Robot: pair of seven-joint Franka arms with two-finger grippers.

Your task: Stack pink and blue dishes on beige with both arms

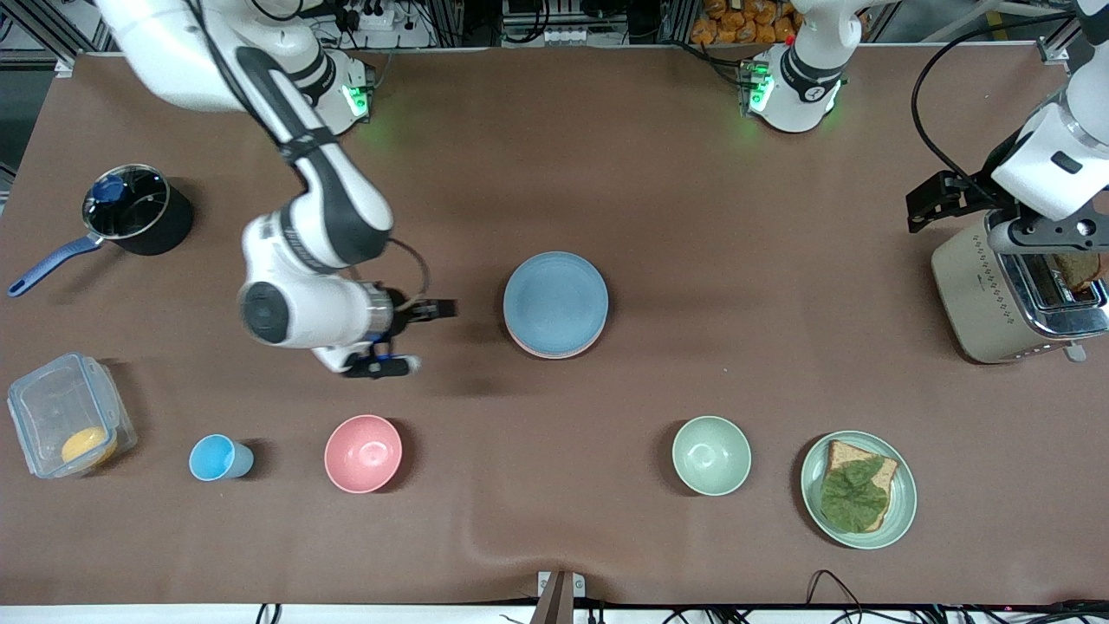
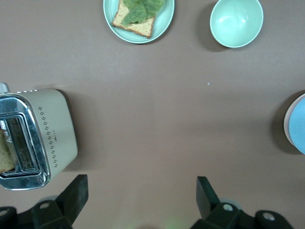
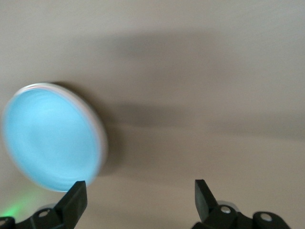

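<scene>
The light blue plate [image 1: 555,302] lies on top of a stack at the table's middle. A pink plate's rim [image 1: 554,354] shows just under it, and the beige plate is hidden. My right gripper [image 1: 407,336] hangs open and empty over bare table beside the stack, toward the right arm's end. In the right wrist view the blue plate [image 3: 50,136] lies off to one side of the open right gripper [image 3: 140,196]. My left gripper [image 1: 1044,230] is open over the toaster [image 1: 1005,295], and in its wrist view the left gripper [image 2: 141,196] holds nothing, with the stack [image 2: 296,125] at the frame's edge.
Nearer the camera stand a blue cup [image 1: 217,458], a deep pink bowl [image 1: 363,453], a green bowl [image 1: 711,455] and a green plate [image 1: 901,494] with bread and lettuce. A lidded pot [image 1: 139,208] and a clear box [image 1: 65,412] sit at the right arm's end.
</scene>
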